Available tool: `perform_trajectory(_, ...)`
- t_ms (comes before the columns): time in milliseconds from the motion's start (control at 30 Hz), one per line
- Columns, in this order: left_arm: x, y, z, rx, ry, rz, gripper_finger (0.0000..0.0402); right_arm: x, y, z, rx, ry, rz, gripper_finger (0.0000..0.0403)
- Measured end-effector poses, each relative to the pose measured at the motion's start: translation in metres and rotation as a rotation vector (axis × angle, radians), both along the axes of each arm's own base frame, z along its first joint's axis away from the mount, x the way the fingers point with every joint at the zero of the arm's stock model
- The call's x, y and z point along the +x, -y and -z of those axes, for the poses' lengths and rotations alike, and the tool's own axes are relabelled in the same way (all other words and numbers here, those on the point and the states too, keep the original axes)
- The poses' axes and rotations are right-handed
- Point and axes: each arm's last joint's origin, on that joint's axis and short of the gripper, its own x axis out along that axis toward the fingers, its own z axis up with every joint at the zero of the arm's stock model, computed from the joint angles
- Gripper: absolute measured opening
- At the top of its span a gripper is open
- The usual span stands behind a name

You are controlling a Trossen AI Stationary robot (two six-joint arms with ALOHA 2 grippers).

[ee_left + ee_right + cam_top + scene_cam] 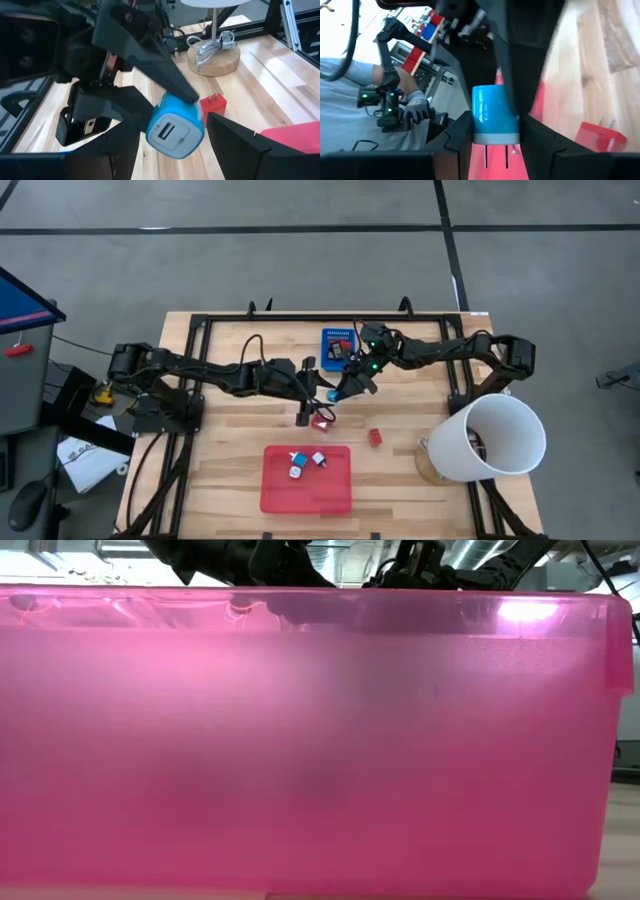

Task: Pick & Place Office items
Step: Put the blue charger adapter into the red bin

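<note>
- While the two arms meet over the middle of the bench, just beyond the red tray, the right pincer holds a small blue-and-white plug in the air; its jaws are part closed on the plug's sides.
- Seen from the right wrist, the plug sits between the two dark fingers, blue body away from the wrist and white end with two thin prongs toward it, so its long axis runs along the fingers.
- Seen from the left wrist, the plug hangs between the left arm's own fingers, with its white socket face turned to that camera.
- So the left pincer is the near one: it stands just beside the plug, to the left of it with a finger on either side, jaws fairly wide, and I cannot see anything gripped in them.
- My judgement: the move turns on this gap, because the plug seems to be either passed across or carried down to the tray, which lies straight before both pincers.
- A red plug lies on the bench almost under the left pincer, and another red piece lies to the tray's right.
- Three small pieces lie already in the tray.
</note>
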Motion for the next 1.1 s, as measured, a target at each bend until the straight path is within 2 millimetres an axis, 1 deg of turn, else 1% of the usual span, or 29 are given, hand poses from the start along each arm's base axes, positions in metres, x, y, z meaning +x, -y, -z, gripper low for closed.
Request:
perform_trajectory(100,0.001,0.000,0.000,0.000,0.003,0.000,0.0221,0.001,0.000,-0.002,0.009,0.011,0.001,0.0121)
perform_trajectory(167,0.001,0.000,-0.001,0.000,0.019,-0.001,0.0213,0.001,0.000,-0.003,0.012,0.017,0.002,0.0121)
perform_trajectory(233,0.001,0.000,-0.001,0.001,0.022,-0.003,0.0193,0.001,0.001,-0.003,0.014,0.015,0.003,0.0121)
perform_trajectory(333,0.001,0.000,-0.001,0.003,0.021,-0.002,0.0144,0.001,0.000,-0.003,0.017,0.014,-0.002,0.0121)
perform_trajectory(367,0.001,0.000,-0.001,0.002,0.021,-0.003,0.0138,0.001,0.000,-0.003,0.020,0.012,-0.003,0.0121)
perform_trajectory(567,0.001,0.000,-0.001,-0.031,0.012,-0.016,0.0138,0.001,0.001,-0.003,0.021,0.007,0.008,0.0121)
perform_trajectory(633,0.000,0.000,0.001,-0.047,-0.010,-0.026,0.0138,0.001,0.002,-0.002,0.024,-0.008,0.039,0.0138)
perform_trajectory(767,-0.006,0.004,0.006,-0.074,-0.106,-0.039,0.0137,0.001,0.007,-0.001,0.012,-0.031,0.123,0.0207)
perform_trajectory(867,-0.012,0.012,0.010,-0.087,-0.177,-0.008,0.0135,0.000,0.012,-0.002,0.007,-0.025,0.147,0.0244)
perform_trajectory(967,-0.018,0.018,0.004,-0.126,-0.186,0.025,0.0133,-0.002,0.017,-0.001,0.006,-0.027,0.163,0.0255)
perform_trajectory(1100,-0.029,0.030,0.009,-0.205,-0.245,0.095,0.0133,-0.005,0.027,0.000,0.003,-0.039,0.199,0.0257)
